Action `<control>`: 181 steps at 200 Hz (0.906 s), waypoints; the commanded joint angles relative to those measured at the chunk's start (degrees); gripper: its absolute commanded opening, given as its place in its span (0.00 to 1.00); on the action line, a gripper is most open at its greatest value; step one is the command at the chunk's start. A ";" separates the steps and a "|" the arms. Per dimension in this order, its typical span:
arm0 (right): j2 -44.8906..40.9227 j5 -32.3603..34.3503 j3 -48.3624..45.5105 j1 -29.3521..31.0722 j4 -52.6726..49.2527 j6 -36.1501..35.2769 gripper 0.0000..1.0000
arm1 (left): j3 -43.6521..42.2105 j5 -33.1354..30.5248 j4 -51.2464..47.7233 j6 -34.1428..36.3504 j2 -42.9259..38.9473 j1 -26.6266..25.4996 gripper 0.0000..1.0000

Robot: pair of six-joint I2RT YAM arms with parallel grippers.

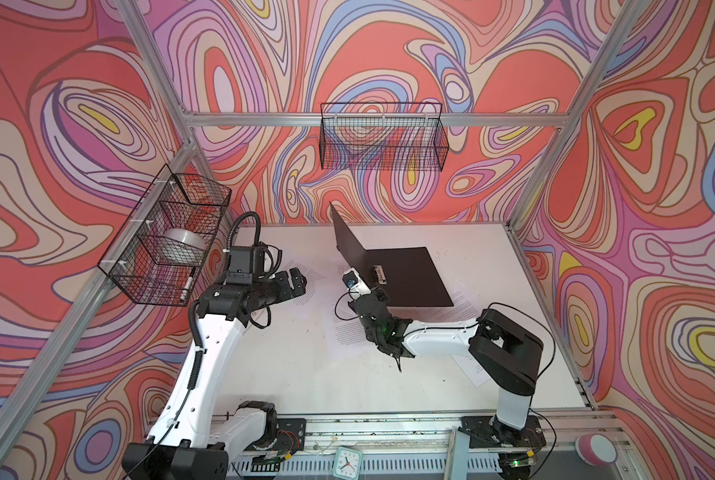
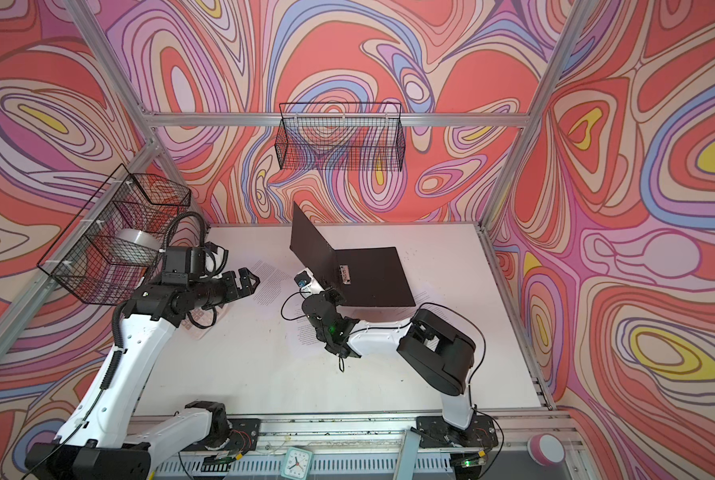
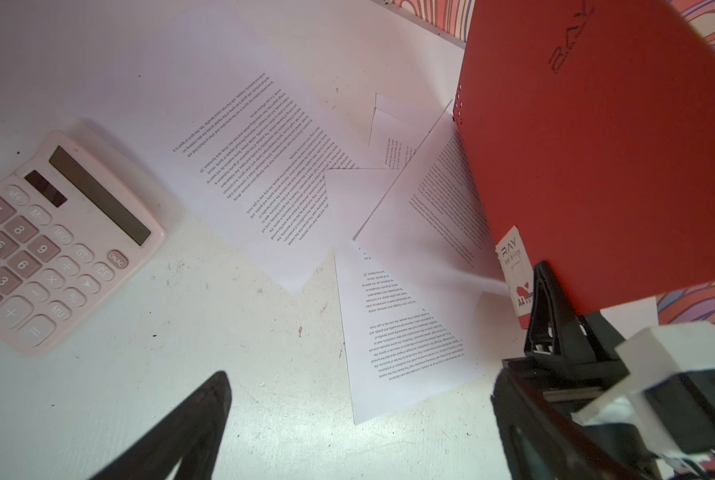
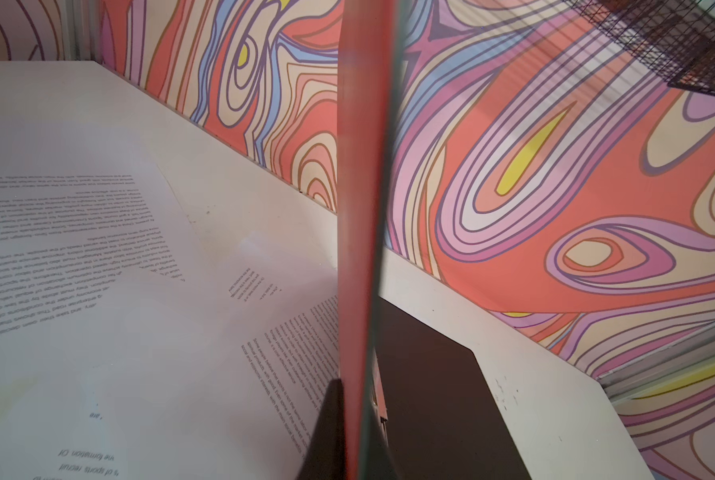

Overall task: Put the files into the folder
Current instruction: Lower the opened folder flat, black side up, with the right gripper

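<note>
The folder (image 1: 414,276) lies open with its black inside up. One cover lies flat; the other cover (image 1: 349,241) stands upright and shows its red outside (image 3: 597,145) in the left wrist view. My right gripper (image 1: 378,294) is shut on the near end of that raised cover (image 4: 360,208). Several files (image 3: 264,166) lie spread over the table left of the folder and in front of it, and one sheet (image 1: 468,307) is partly under it. My left gripper (image 1: 297,282) hovers open over a sheet (image 2: 270,286), with nothing between its fingers.
A pink calculator (image 3: 56,241) lies on the table under my left arm. One wire basket (image 1: 383,137) hangs on the back wall. Another (image 1: 164,237), on the left wall, holds a bowl. A small clock (image 1: 347,461) sits at the front rail.
</note>
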 commanded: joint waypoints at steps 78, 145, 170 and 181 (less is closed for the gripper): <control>-0.71 -24.91 2.88 -0.34 -24.61 21.78 0.78 | 3.23 2.35 4.06 -1.05 4.48 0.58 0.98; -4.85 -49.71 11.17 -15.48 -43.15 35.23 0.63 | 0.36 10.06 12.55 -4.23 13.97 -3.66 0.96; 0.00 -54.95 17.21 -22.32 -47.33 38.44 0.51 | -0.61 12.02 18.39 -7.22 20.04 -6.54 0.95; 2.20 -56.31 19.14 -24.48 -48.43 38.96 0.46 | -0.56 12.88 20.16 -8.26 23.13 -7.27 0.95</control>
